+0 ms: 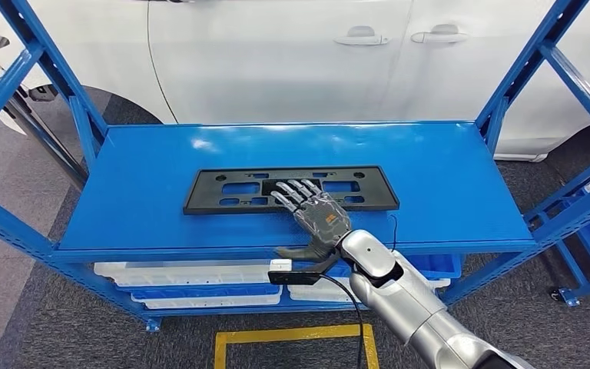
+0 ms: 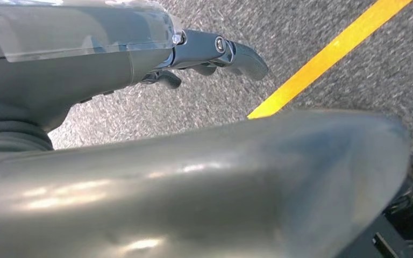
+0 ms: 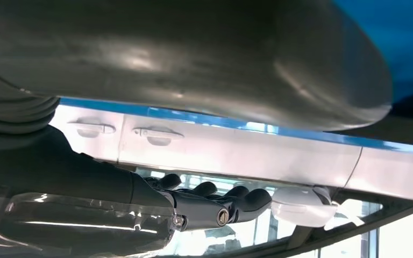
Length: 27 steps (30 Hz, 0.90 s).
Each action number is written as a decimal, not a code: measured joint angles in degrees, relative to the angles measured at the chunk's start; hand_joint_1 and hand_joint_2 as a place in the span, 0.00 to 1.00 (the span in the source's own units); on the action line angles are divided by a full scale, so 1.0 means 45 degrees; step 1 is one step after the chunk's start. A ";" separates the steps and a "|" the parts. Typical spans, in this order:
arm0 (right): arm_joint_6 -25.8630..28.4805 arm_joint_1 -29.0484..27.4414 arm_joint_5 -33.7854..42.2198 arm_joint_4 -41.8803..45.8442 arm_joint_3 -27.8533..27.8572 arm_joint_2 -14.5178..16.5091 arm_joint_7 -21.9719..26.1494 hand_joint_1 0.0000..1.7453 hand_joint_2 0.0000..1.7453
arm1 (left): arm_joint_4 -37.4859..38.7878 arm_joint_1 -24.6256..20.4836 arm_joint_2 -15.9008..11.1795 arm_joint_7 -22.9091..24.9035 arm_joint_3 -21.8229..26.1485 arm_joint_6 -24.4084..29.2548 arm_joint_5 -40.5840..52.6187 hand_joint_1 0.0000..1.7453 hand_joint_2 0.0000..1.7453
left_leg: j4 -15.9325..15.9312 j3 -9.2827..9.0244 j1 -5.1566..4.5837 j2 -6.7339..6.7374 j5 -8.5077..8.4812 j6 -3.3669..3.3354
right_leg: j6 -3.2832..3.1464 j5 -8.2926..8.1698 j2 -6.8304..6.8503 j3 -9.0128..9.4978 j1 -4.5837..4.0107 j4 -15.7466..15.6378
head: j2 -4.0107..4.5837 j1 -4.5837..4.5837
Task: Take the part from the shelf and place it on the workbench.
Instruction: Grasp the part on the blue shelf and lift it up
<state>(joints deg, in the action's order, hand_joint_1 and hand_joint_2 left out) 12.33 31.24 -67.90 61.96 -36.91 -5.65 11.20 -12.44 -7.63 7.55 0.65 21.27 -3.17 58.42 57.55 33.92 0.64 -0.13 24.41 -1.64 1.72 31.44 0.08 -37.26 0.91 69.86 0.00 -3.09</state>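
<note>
Head view: lying flat on the top board of the blue shelf (image 1: pixel 461 184), a black licence plate frame (image 1: pixel 223 192), long side running across, nearer the front edge than the back. Reaching in from below right, the right hand (image 1: pixel 315 217), palm down, fingers (image 1: pixel 290 193) spread apart and stretched out over the middle of the frame's front rail, thumb hanging down past the shelf's front lip; touching or just hovering, cannot tell. Sitting on the lower board, white trays (image 1: pixel 192 274) side by side under the lip; contents hidden by the board above. Standing behind the shelf, a white car (image 1: pixel 276 61) with two door handles showing. Showing on the grey floor in front, a yellow taped outline (image 1: pixel 292 335).

Left wrist view: hanging over grey carpet beside a yellow floor line (image 2: pixel 328 54), the left hand (image 2: pixel 193 59), dark fingers (image 2: pixel 242 56) curling loosely with nothing between them; whether fully closed, cannot tell.

Right wrist view: looking along the hand (image 3: pixel 215 207), dark fingertips (image 3: pixel 255 199) lying side by side and holding nothing, the car's white door (image 3: pixel 220 153) and handles beyond, a strip of blue shelf edge (image 3: pixel 204 119) crossing above
</note>
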 joint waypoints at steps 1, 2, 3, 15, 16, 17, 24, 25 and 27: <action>0.0000 0.0007 -0.0001 0.0000 0.0001 0.0000 -0.0021 0.00 0.00 | 0.0000 -0.0003 0.0005 0.0004 0.0000 0.0007 0.0000 0.00 0.00 | 0.0045 0.0024 -0.0001 -0.0002 -0.0006 0.0038 | -0.0020 -0.0360 0.0001 0.0513 0.0016 -0.0948 | 0.0000 0.0001; 0.0000 0.0017 -0.0004 0.0000 0.0002 0.0001 -0.0035 0.00 0.00 | 0.0000 -0.0017 0.0010 0.0005 0.0000 0.0016 0.0000 0.00 0.00 | 0.0105 0.0061 -0.0024 -0.0006 -0.0009 0.0092 | -0.0053 -0.0630 0.0000 0.0933 0.0005 -0.1768 | 0.0000 0.0001; -0.0002 0.0021 -0.0007 0.0000 0.0004 0.0002 -0.0044 0.00 0.25 | 0.0000 -0.0032 0.0012 0.0010 0.0000 0.0023 0.0001 0.00 0.00 | 0.0144 0.0100 -0.0044 -0.0008 -0.0023 0.0162 | -0.0097 -0.0773 -0.0005 0.1194 -0.0011 -0.2321 | 0.0000 0.0001; 0.0005 -0.0026 -0.0240 0.0001 0.0006 -0.0006 -0.0184 0.00 1.00 | 0.0000 -0.0023 0.0007 0.0045 -0.0005 0.0032 -0.0017 0.00 0.00 | 0.3109 0.1254 0.0005 -0.0008 0.1206 0.0648 | -0.0627 -0.1098 0.0048 0.1044 -0.0084 -0.2622 | 0.0000 -0.0004; 0.0015 -0.0020 -0.0257 0.0002 0.0006 -0.0001 -0.0210 0.00 1.00 | 0.0000 -0.0030 0.0007 0.0044 -0.0005 0.0034 -0.0028 0.00 0.00 | 0.2162 0.0760 0.0000 -0.0008 0.0762 0.0581 | -0.0617 -0.1091 0.0043 0.1060 -0.0090 -0.2611 | 0.0000 -0.0004; 0.0023 -0.0007 -0.0285 0.0004 0.0006 0.0004 -0.0245 0.00 1.00 | 0.0000 -0.0044 0.0005 0.0042 -0.0005 0.0038 -0.0038 0.00 0.00 | 0.1281 0.0298 -0.0028 -0.0008 0.0457 0.0506 | -0.0587 -0.1089 0.0038 0.1061 -0.0114 -0.2603 | 0.0000 -0.0002; 0.0029 0.0132 -0.1210 -0.0008 0.0004 0.0027 -0.1078 0.00 1.00 | 0.0000 -0.0081 0.0004 0.0040 -0.0005 0.0070 -0.0165 0.00 0.00 | -0.0067 -0.0175 -0.0017 -0.0013 0.0091 0.0058 | -0.0114 -0.0746 0.0006 0.0682 -0.0127 -0.2040 | 0.0000 0.0001; 0.0012 0.0176 -0.1388 -0.0035 0.0004 0.0027 -0.1281 0.00 1.00 | 0.0000 -0.0091 0.0011 0.0040 -0.0005 0.0074 -0.0176 0.00 0.00 | -0.0091 -0.0164 -0.0009 -0.0001 0.0059 0.0011 | -0.0061 -0.0348 -0.0003 0.0364 -0.0100 -0.1348 | 0.0000 0.0001; -0.0045 0.0232 -0.1759 -0.0186 0.0002 0.0029 -0.1710 0.00 1.00 | 0.0000 -0.0090 0.0021 0.0040 -0.0005 0.0078 -0.0198 0.00 0.00 | -0.0088 -0.0107 -0.0014 0.0003 0.0031 -0.0030 | 0.0035 0.0418 -0.0004 -0.0477 -0.0068 0.0421 | 0.0000 0.0001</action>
<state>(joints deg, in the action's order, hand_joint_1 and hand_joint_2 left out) 12.13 32.28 -75.81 61.13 -36.90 -5.52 3.50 -12.44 -8.04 7.64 0.83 21.25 -2.83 57.53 57.15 33.44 0.57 -0.12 24.55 -1.78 1.87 33.32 0.06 -39.41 0.61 71.76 0.00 -3.08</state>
